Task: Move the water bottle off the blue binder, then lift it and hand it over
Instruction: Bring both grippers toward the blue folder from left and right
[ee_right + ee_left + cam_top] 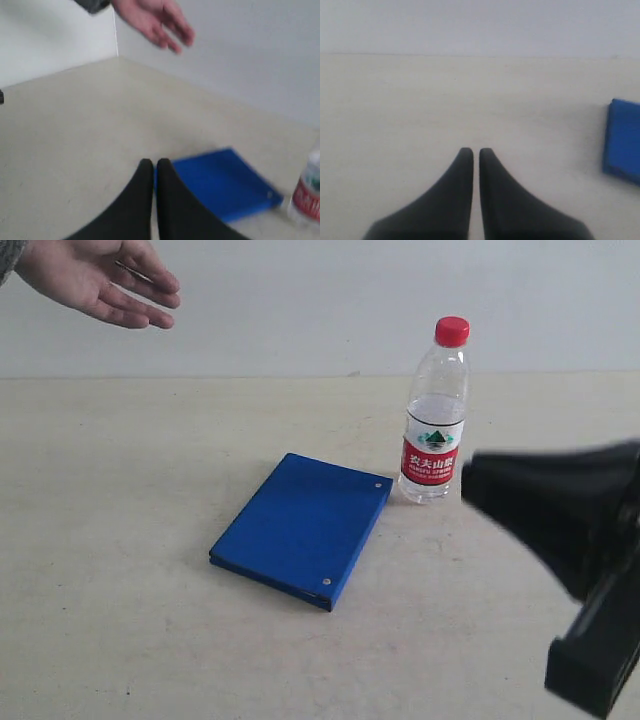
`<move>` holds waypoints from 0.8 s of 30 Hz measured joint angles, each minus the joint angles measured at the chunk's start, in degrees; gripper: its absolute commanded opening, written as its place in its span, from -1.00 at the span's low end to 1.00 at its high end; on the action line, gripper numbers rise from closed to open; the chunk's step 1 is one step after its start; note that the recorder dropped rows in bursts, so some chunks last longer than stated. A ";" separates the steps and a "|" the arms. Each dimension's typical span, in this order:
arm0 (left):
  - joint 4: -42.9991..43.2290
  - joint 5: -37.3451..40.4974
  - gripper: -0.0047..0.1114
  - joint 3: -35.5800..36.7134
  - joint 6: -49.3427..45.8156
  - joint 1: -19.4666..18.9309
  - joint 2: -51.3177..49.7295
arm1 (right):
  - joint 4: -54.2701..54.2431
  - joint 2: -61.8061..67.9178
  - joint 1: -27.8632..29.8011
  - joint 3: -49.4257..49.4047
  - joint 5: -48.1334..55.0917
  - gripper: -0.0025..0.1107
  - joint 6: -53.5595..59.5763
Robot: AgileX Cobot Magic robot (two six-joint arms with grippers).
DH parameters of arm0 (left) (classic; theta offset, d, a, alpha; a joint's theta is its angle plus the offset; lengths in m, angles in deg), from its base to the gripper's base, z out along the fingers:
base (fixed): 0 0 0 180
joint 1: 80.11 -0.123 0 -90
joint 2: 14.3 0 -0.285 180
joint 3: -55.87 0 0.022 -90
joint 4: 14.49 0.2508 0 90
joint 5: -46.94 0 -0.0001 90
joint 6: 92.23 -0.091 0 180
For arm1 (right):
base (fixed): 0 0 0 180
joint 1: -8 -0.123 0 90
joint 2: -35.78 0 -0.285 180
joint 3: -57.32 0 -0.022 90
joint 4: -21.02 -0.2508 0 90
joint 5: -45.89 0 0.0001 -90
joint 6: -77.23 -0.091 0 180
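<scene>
Your right gripper (154, 163) sits shut and empty: open it, grip the flat deep-blue binder (300, 525) at its edge, avoiding the clear red-capped plastic bottle (436, 425)

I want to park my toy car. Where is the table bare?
Bare table left of the blue binder, in front of it and behind it. Crowded on its right: the water bottle stands there, the right arm close by.

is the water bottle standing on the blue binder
No, the water bottle stands upright on the table beside the blue binder.
</scene>
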 measured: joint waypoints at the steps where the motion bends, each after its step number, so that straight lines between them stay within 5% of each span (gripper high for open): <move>1: -4.14 -0.73 -0.84 0.00 1.17 0.00 0.00 | -0.37 0.31 -0.10 -1.95 0.87 -0.95 -2.99; 4: -16.78 -4.01 -0.84 0.00 2.68 0.00 0.00 | -1.02 2.38 -0.10 -5.20 4.20 -0.78 -10.43; 10: -30.51 -6.86 -0.84 0.00 3.36 0.00 0.00 | -1.35 8.98 -0.10 -5.54 3.37 0.07 -13.47; 18: -35.40 -9.26 -0.84 0.00 2.81 0.00 0.00 | -1.50 17.77 -0.10 -5.54 3.29 0.09 -18.28; 24: -43.97 -3.56 -0.84 -9.58 -13.82 0.00 -2.46 | -1.61 21.20 -0.10 -3.49 6.43 0.09 -22.23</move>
